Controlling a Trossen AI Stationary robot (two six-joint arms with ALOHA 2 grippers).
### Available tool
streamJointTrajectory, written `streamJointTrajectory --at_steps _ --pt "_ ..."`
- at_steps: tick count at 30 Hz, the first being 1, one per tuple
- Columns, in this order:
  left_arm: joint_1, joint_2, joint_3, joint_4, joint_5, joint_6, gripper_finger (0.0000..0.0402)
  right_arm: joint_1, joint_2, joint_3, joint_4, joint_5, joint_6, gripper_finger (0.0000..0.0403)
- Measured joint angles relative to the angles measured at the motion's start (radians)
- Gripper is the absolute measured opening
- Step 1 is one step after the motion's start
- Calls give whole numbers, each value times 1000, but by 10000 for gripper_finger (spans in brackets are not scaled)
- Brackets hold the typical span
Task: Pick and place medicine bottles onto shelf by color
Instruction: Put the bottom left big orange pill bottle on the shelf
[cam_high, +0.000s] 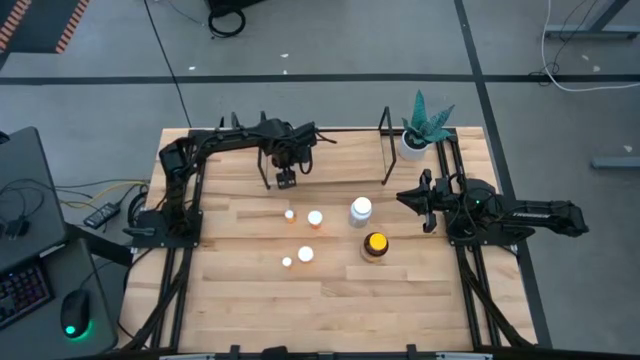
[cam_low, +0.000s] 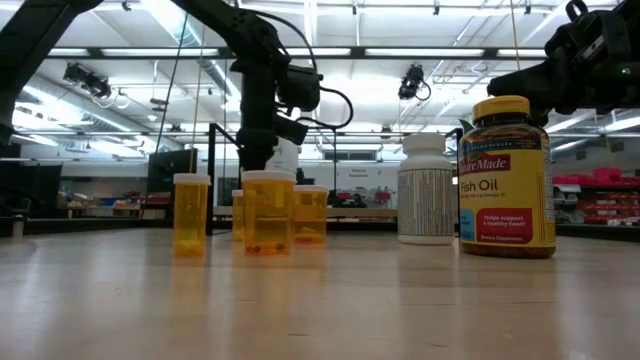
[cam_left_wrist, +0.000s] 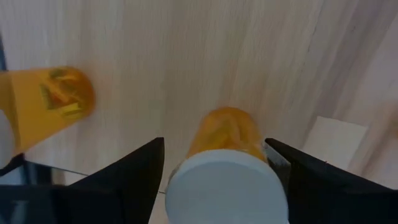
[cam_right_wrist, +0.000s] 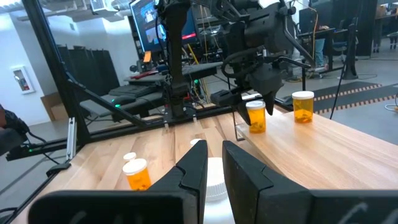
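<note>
My left gripper (cam_high: 286, 181) is over the shelf (cam_high: 384, 150) at the table's far side, shut on a small orange pill bottle (cam_right_wrist: 256, 118) with a white cap. Another orange bottle (cam_right_wrist: 303, 106) stands upright on the shelf board beside it. Several small orange bottles (cam_high: 315, 218) stand on the table in front of the shelf, with the white bottle (cam_high: 360, 210) and the dark amber yellow-capped bottle (cam_high: 375, 245) to their right. My right gripper (cam_high: 426, 200) waits empty right of the white bottle, its fingers all but closed. My left gripper pinches the small orange bottle between its two fingers at the top, at the white cap (cam_left_wrist: 227, 186). The fingers (cam_left_wrist: 134, 177) come from above and point down. The bottle stays upright below them; I cannot tell whether its base touches the shelf board.
A white pot with a green plant (cam_high: 420, 135) stands at the far right corner, beside the shelf's right posts. The near third of the wooden table (cam_high: 330, 310) carries no objects. The black frame rails (cam_high: 470, 290) run along both table sides.
</note>
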Motion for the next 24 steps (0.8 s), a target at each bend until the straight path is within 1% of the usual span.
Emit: streamJointTrajectory --at_steps 5,10,14,20,22,24 --pt "-14 -3 0 4 -2 9 283 0 0 0 0 0 0 57" --pt "-30 -22 0 15 -34 29 283 0 0 0 0 0 0 57" --pt "-37 -51 0 32 -62 50 283 0 0 0 0 0 0 57" --pt "-46 -121 1 85 -62 72 272 0 0 0 5 0 0 57" --pt "-53 -140 1 103 -36 80 269 0 0 0 6 0 0 57" --pt "-58 -148 1 119 30 80 266 0 0 0 7 0 0 57"
